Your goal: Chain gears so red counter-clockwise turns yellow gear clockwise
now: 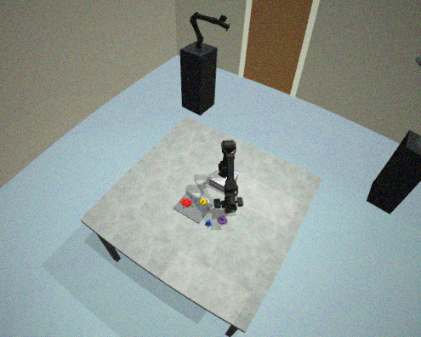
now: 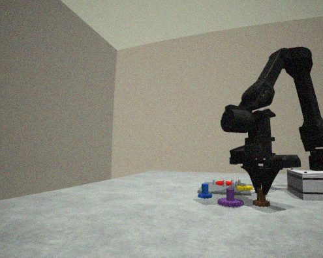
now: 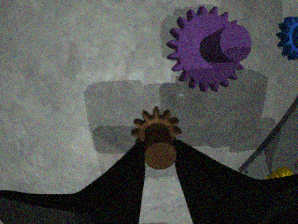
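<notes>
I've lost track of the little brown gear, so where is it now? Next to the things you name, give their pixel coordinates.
In the exterior view, the brown gear (image 2: pixel 261 203) (image 3: pixel 156 123) is on the table, right of the purple gear (image 2: pixel 230 202) (image 3: pixel 205 52) (image 1: pixel 222 219), its stem between the gripper's (image 2: pixel 261 193) (image 3: pixel 160 150) fingertips.

beige-grey walls (image 1: pixel 92 51) (image 2: pixel 217 81), brown door (image 1: pixel 276 42) in a pale frame (image 1: pixel 244 38), light blue floor (image 1: pixel 71 140), mottled grey desk (image 1: pixel 156 238) (image 2: pixel 87 228) on dark legs (image 1: pixel 109 248), pale ceiling (image 2: pixel 184 19), soft shadows
</notes>
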Motion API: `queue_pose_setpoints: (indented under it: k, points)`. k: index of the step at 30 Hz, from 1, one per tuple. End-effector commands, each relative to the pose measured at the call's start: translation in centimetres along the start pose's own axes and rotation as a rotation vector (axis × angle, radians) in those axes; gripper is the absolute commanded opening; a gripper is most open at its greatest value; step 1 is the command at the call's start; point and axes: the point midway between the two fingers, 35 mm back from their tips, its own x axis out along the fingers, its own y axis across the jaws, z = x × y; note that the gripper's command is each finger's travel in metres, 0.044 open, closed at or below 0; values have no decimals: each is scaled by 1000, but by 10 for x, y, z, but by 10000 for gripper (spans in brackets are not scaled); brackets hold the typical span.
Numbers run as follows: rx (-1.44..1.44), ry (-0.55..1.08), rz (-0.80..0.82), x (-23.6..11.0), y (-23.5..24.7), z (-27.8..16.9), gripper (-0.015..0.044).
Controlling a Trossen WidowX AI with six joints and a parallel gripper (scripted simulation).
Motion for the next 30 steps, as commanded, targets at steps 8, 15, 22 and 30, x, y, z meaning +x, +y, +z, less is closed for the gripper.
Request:
queue_pose_setpoints:
  k: [8,15,22,30]
  points:
    - [10,-5,4,-1,0,1,0]
    - [49,-24,20,-14,0,6,0]
    - [43,-22,17,-30,-1,10,0]
    - [35,-19,14,-49,-2,13,0]
